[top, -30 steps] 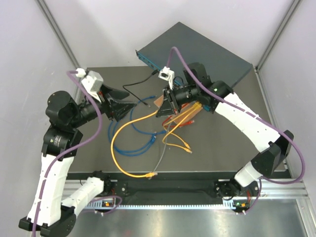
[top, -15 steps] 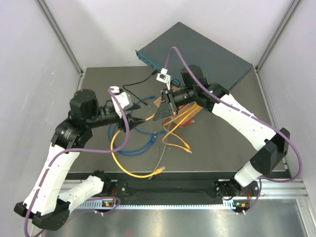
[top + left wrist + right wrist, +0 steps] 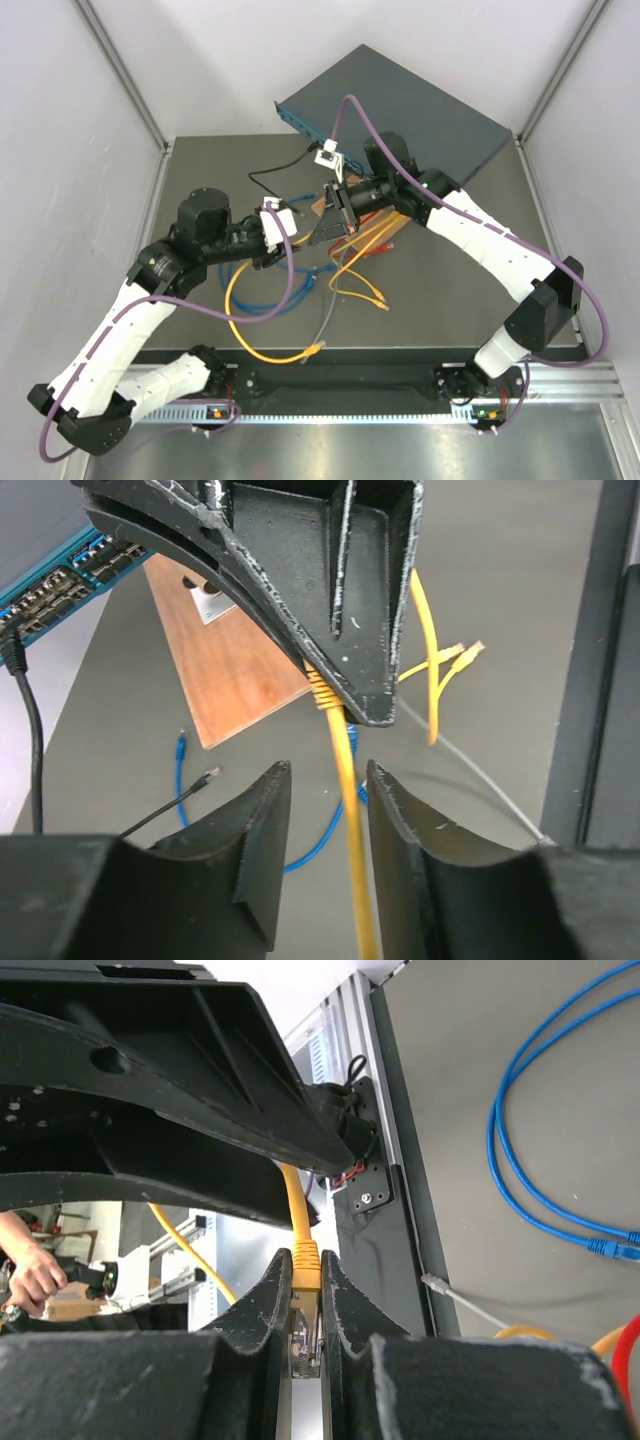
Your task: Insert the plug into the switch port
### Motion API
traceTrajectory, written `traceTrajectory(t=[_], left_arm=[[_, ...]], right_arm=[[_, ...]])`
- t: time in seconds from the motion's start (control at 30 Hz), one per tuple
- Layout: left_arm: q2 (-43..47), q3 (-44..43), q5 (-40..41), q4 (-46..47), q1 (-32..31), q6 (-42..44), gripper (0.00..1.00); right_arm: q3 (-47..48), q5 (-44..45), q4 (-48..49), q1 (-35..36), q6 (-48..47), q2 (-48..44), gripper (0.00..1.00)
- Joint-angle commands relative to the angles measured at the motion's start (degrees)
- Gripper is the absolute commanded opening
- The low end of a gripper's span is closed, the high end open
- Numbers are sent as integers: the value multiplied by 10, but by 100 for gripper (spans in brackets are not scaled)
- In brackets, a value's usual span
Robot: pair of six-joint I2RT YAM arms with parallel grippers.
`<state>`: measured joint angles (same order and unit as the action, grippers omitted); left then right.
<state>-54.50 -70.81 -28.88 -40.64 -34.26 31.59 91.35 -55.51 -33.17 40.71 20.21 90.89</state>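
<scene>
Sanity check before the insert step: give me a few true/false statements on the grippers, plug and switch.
1. The right gripper is shut on the yellow plug. True.
2. The left gripper is clamped shut. False: it is open, its fingers either side of the yellow cable.
3. The plug sits in the switch. False: it is in the right gripper, away from the switch.
4. A wooden board lies by the switch's ports. True.

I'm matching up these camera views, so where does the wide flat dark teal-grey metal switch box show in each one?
Top external: the wide teal-grey metal switch box sits upper centre.
Left wrist: only its blue socket row, top-left corner.
Right wrist: not in it.
Shared landmark: the thin blue cable, seen in all three.
</scene>
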Motion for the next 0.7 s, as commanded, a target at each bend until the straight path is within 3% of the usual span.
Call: traceTrajectory(t=[0.0, 0.43, 0.57, 0.6, 0.67], left_arm=[[-3, 1, 26, 34, -9, 23, 40], [-22, 14, 28, 69, -46, 29, 26], [-29, 15, 37, 72, -63, 30, 16], [-29, 15, 37, 73, -66, 29, 5], [-30, 12, 37, 79, -68, 8, 0]], right_arm=[[-6, -29, 40, 0, 11, -19, 0], [-28, -71, 87, 0, 63, -20, 0], [-34, -78, 93, 2, 66, -24, 0], [-35, -78, 93, 2, 67, -26, 0], [-39, -75, 93, 0, 63, -29, 0]])
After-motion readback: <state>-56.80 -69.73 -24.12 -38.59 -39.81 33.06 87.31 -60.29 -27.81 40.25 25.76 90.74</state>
